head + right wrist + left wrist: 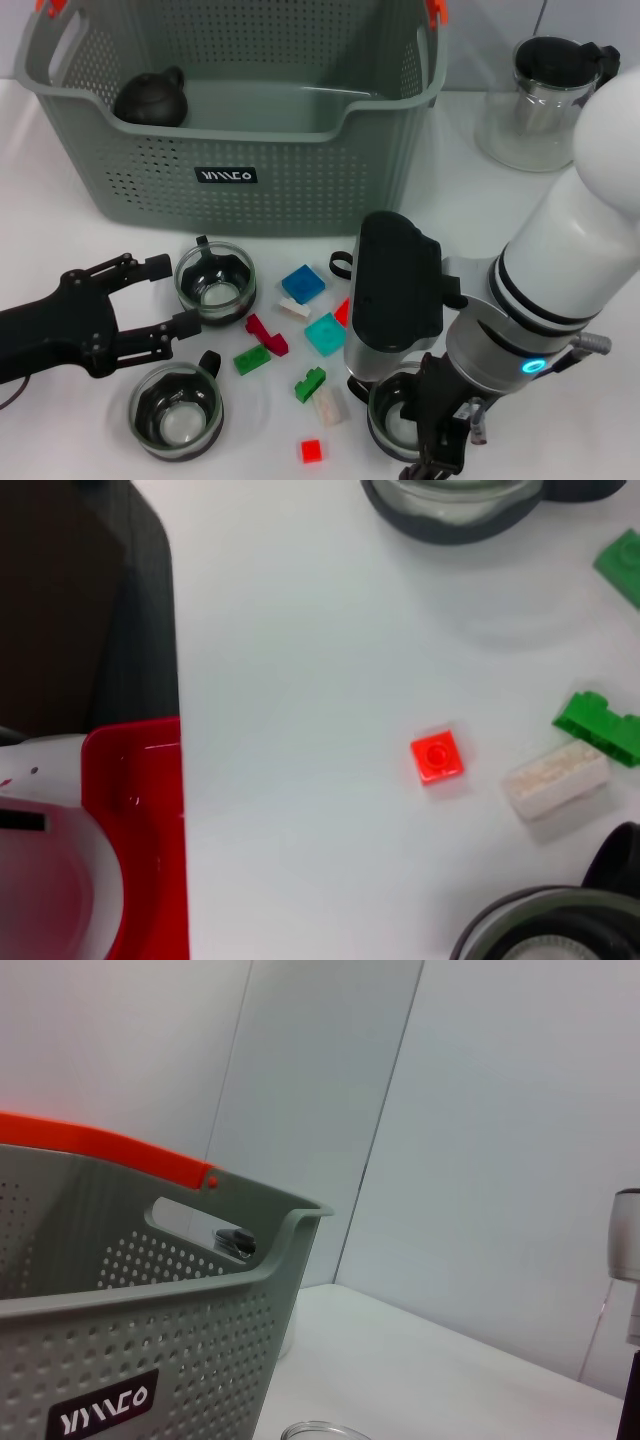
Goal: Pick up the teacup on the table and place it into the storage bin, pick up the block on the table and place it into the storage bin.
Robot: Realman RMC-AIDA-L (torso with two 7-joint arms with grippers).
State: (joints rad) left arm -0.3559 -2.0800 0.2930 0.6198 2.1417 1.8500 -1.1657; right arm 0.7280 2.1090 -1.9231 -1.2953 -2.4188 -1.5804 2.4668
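Glass teacup with black holder (214, 283) just beyond spread fingers of left tool (170, 297); right tool (440, 440) over another cup, grip state unclear.

The only lettering stands on a small black label (226, 176) fixed to the near wall of the storage bin (300, 190): white stylised characters that look like "VIVACO", though the exact spelling cannot be told. The left wrist view shows the same label (104, 1404) on that perforated wall.
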